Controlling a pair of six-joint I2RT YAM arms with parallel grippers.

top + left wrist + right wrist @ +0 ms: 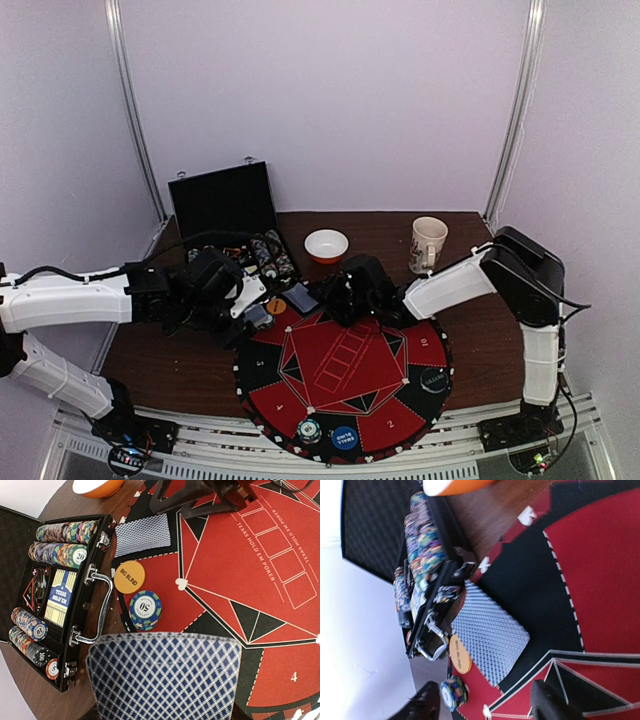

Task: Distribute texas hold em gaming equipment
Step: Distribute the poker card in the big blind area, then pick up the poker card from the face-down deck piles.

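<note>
Black hard briefcase [222, 205]: far left, lid open, with rows of striped chips and a boxed deck in its trays.
Left gripper [250, 305]: over the mat's left edge, clamped on a deck of blue diamond-backed playing cards [165, 680]. Its fingers are hidden under the deck.
Orange round Big Blind disc [129, 576]: flat on the round red-and-black felt mat [225, 570], just beside the case handle.
Multicoloured poker-chip stack [145, 610]: right against the orange disc, on its near side.
Blue-backed card [487, 637]: face down on the mat's black border, just beyond the orange disc.
Right gripper [485, 705]: jaws spread wide and empty, hovering near that lying card.
Step in hand: dealing. One seat looks served with card, disc and chips, and the left arm holds the deck.
Next move: probably reach the right arm across to the left gripper for the next card. It should go down flat and be let go close to the felt so it does not skid.
Count, cards: a held deck and one card lying.
Count, marker discs: three. One is orange at the left, one is a blue round disc [343, 437] at the near edge, and one is a black round disc [432, 378] at the right.
Count, chip stacks on the mat: two, the one by the orange disc and a near-edge chip stack [308, 431] beside the blue disc.
</note>
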